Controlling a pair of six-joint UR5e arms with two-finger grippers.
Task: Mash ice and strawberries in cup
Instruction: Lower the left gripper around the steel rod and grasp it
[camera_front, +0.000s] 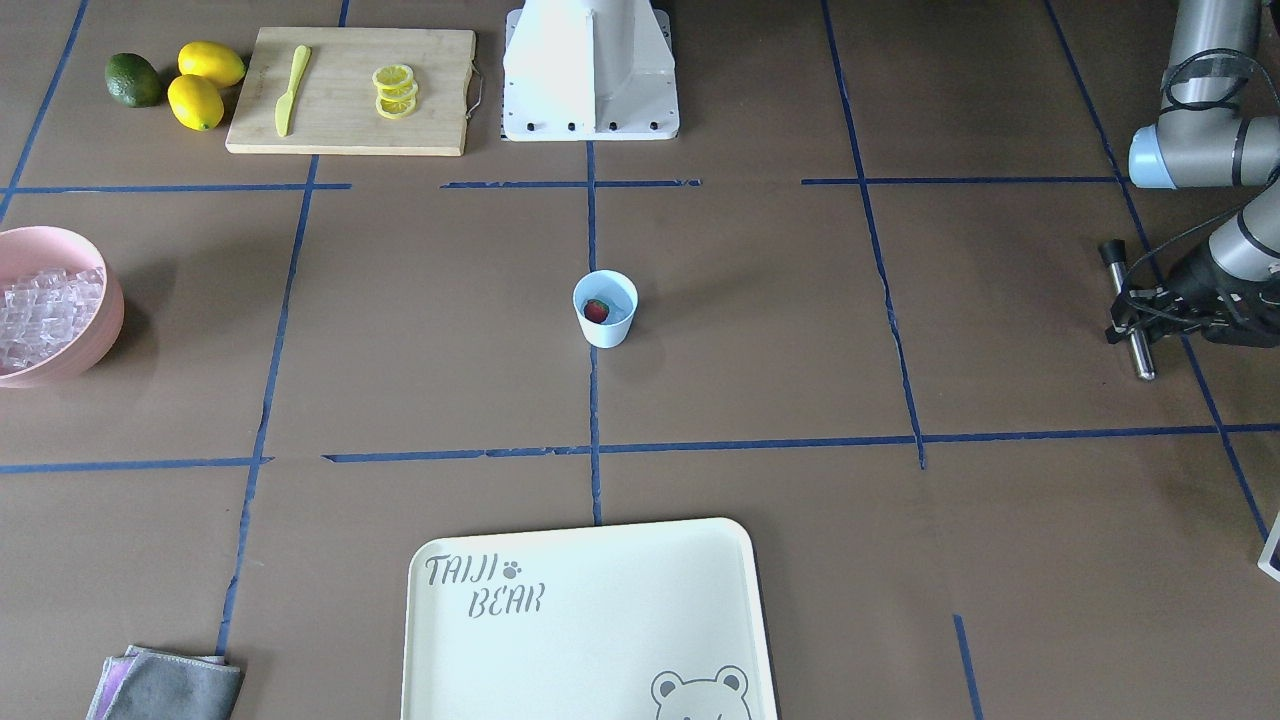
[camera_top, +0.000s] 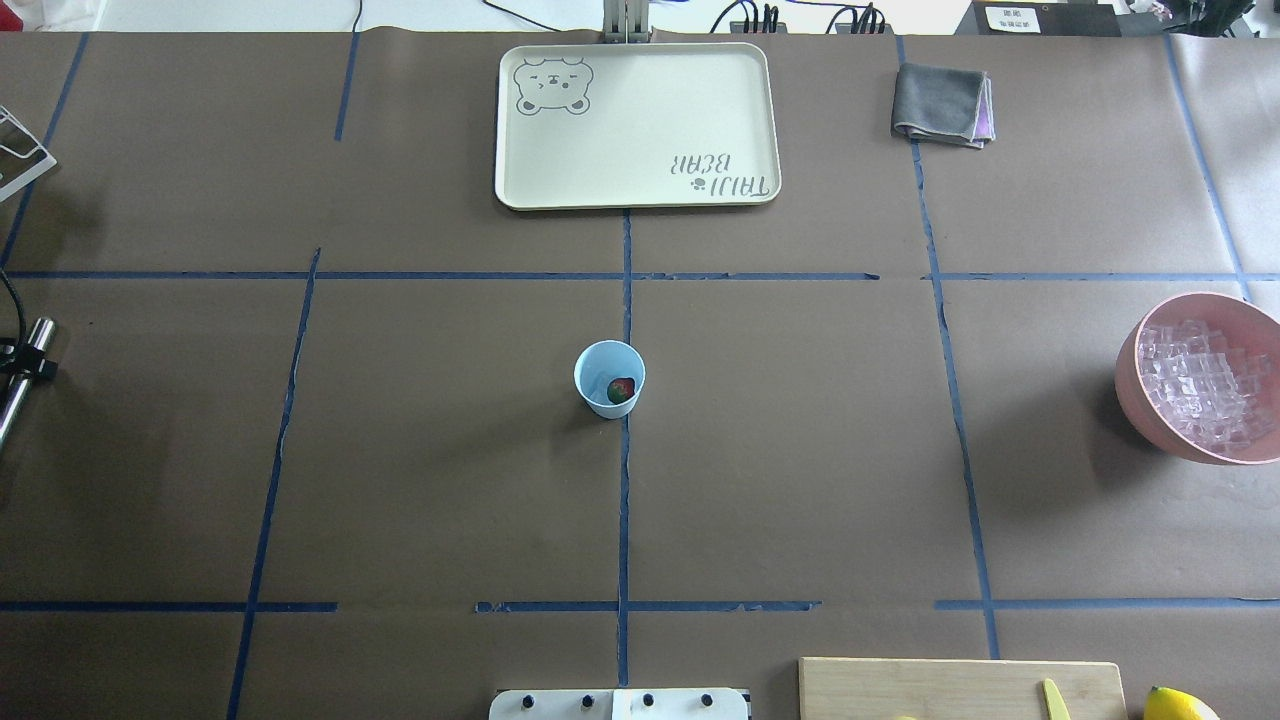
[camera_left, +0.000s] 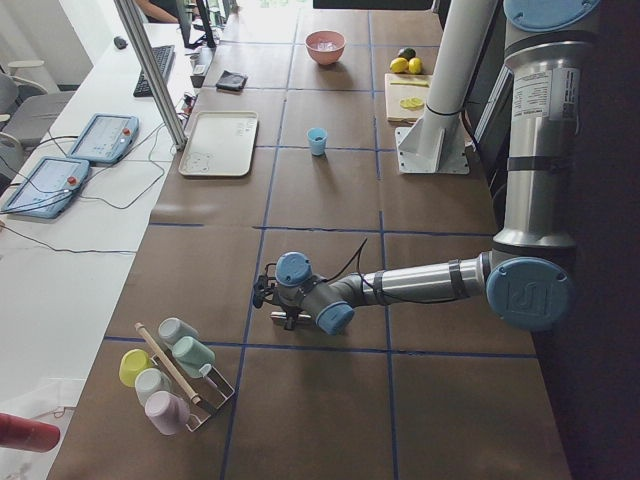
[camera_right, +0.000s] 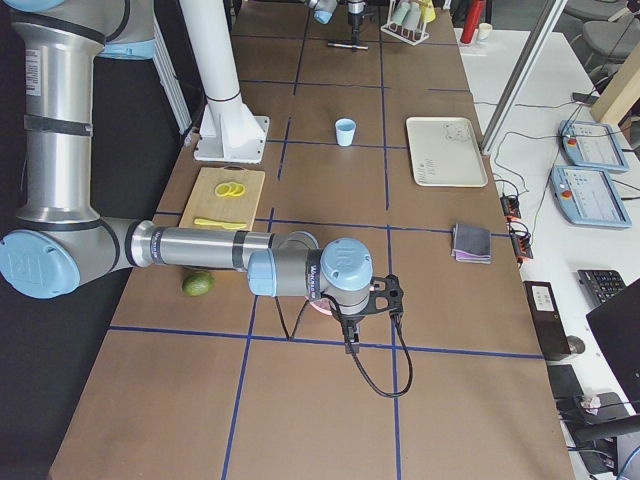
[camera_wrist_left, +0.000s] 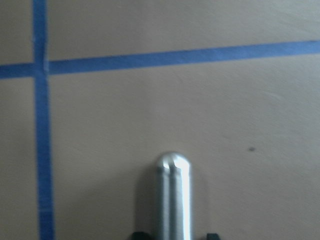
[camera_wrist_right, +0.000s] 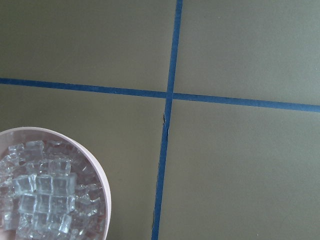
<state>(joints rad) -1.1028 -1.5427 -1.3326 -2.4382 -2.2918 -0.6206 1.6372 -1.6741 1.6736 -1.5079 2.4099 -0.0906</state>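
The strawberry (camera_front: 596, 311) is being held in the cup (camera_front: 607, 328), well right of the left gripper (camera_front: 1128, 315), and the ice (camera_front: 45, 310) in the bowl (camera_front: 108, 325) farther right.

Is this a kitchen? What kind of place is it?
Probably a robot lab, not a kitchen: a left arm and right arm stand at a table gridded with blue tape, beside a desk holding control tablets and a keyboard.

1. Front-facing view: cream bear-print tray (camera_front: 600, 600) at the bench's (camera_front: 760, 330) 6 o'clock.
2. Wooden cutting board (camera_front: 340, 110) at 11 o'clock carries a yellow knife (camera_front: 291, 88) and lemon slices (camera_front: 395, 90).
3. Two lemons (camera_front: 211, 64) and an avocado (camera_front: 133, 80) lie at its 9 o'clock.
4. Folded grey cloth (camera_front: 170, 688), 7 o'clock.
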